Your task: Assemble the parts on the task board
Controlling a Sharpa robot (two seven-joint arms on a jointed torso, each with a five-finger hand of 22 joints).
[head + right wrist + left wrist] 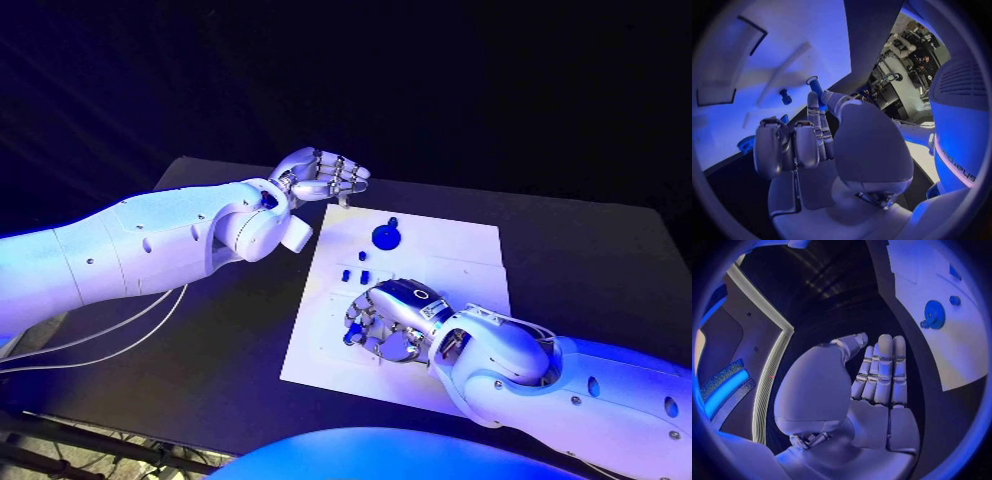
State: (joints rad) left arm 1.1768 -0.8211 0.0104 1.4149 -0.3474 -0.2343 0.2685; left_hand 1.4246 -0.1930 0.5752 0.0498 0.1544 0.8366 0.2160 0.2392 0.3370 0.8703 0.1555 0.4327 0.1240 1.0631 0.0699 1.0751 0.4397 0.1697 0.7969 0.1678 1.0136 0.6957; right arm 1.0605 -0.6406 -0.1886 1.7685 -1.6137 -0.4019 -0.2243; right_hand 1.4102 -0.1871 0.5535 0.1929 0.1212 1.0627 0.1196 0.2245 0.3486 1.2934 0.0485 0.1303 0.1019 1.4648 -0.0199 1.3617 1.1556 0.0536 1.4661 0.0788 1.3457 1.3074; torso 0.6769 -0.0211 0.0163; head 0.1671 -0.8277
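While pinching a blue peg at the fingertips of the right hand over the task board, risks dropping it through tilt. Left hand: fingers straight, together, holding nothing, near blue gear.

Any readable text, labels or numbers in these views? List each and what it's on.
"sharpa": reads sideways on the white robot body in the right wrist view, partly cut off.
Task board: no legible print.
Right hand: a dark round mark on its back, too small to read.
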